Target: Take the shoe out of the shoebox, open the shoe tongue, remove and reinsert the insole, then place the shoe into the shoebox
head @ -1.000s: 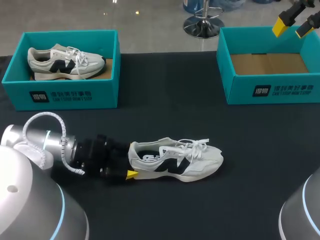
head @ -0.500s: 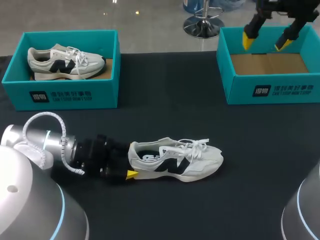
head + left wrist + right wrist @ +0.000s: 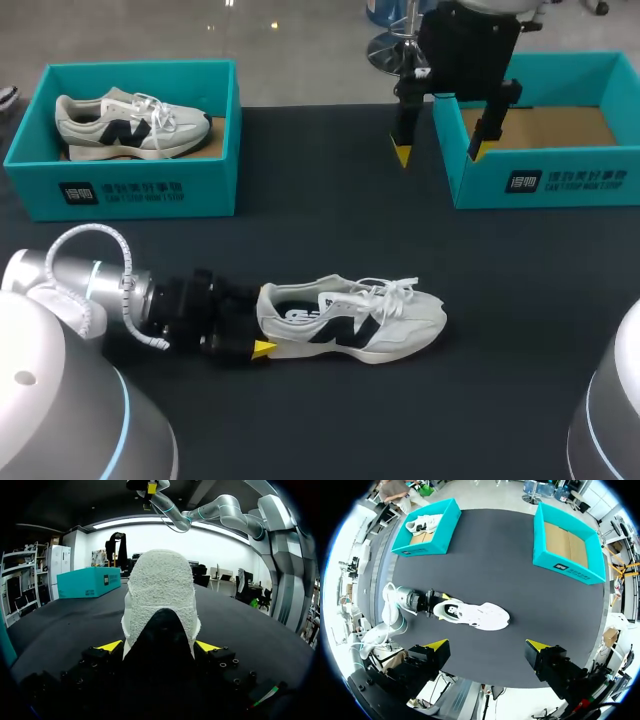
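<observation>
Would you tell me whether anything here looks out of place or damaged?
Nothing stands out: the shoe stands upright on the table, heel in the left end effector; the other shoe sits in its box.

1. Shoe on the surface, left wrist view: only the heel shows; toe, laces and tongue are hidden behind it.
2. Left gripper, head view: one yellow tip shows by the sole; the other is hidden behind the heel.
3. Right arm, head view: cut off by the upper edge; covers part of the empty shoebox at its left wall.
4. Second shoe in the other shoebox: sole partly hidden by the front wall.
5. Insole: visible in the shoe on the surface in the head and right wrist views.
</observation>
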Tool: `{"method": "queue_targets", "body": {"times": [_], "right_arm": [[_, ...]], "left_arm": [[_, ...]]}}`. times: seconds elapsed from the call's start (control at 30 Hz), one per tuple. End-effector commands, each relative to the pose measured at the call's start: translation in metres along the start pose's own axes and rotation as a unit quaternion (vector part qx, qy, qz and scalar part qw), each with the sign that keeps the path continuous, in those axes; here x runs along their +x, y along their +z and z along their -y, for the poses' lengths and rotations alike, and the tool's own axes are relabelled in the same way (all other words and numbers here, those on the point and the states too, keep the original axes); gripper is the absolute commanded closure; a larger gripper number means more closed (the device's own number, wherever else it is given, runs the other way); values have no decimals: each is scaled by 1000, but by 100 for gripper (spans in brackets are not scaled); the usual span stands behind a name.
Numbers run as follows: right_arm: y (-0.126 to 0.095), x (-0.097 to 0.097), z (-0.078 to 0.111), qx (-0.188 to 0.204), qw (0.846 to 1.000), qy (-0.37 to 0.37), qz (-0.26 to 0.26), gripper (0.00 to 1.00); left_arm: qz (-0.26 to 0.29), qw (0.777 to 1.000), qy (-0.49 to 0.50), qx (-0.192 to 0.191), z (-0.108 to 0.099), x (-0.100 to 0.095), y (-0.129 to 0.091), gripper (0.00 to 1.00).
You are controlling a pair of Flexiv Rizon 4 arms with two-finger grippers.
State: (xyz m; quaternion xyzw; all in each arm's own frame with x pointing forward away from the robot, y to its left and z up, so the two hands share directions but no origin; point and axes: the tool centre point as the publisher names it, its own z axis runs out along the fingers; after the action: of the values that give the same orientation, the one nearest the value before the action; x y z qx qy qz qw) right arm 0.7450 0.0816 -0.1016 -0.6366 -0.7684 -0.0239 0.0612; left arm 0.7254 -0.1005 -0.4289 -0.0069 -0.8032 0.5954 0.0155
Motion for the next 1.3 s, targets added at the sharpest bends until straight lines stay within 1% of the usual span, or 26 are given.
{"method": "queue_targets", "body": {"times": [0.03, 0.5, 0.53, 0.57, 0.63, 0.67, 0.73, 0.8, 0.93, 0.97, 1.1, 1.3], "right_arm": [[5, -9, 4, -8, 1000, 0, -26, 0], [5, -9, 4, -8, 1000, 0, -26, 0], [6, -6, 3, -1, 1000, 12, -10, 0], [9, 5, 4, -4, 1000, 23, -1, 0], [15, 19, 6, 3, 999, 43, 26, 0], [19, 25, 7, 0, 998, 48, 28, 0], [28, 31, 8, 5, 998, 56, 38, 0], [37, 42, 13, 4, 996, 73, 49, 0], [54, 52, 18, 2, 994, 94, 53, 0], [59, 54, 20, -5, 994, 99, 44, 0], [77, 62, 25, -16, 992, 115, 39, 0], [93, 72, 27, -30, 990, 133, 43, 0]], "left_arm": [[0, 1000, 0, 0, -2, 0, 0, 100], [0, 1000, 0, 0, -2, 0, 0, 100], [0, 1000, 0, 0, -2, 0, 0, 100], [0, 1000, 0, 0, -2, 0, 0, 100], [0, 1000, 0, 0, -2, 0, 0, 100], [0, 1000, 0, 0, -2, 0, 0, 100], [0, 1000, 0, 0, -2, 0, 0, 100], [0, 1000, 0, 0, -2, 0, 0, 100], [0, 1000, 0, 0, -2, 0, 0, 100], [0, 1000, 0, 0, -2, 0, 0, 100], [0, 1000, 0, 0, -2, 0, 0, 100], [0, 1000, 0, 0, -2, 0, 0, 100]]}}
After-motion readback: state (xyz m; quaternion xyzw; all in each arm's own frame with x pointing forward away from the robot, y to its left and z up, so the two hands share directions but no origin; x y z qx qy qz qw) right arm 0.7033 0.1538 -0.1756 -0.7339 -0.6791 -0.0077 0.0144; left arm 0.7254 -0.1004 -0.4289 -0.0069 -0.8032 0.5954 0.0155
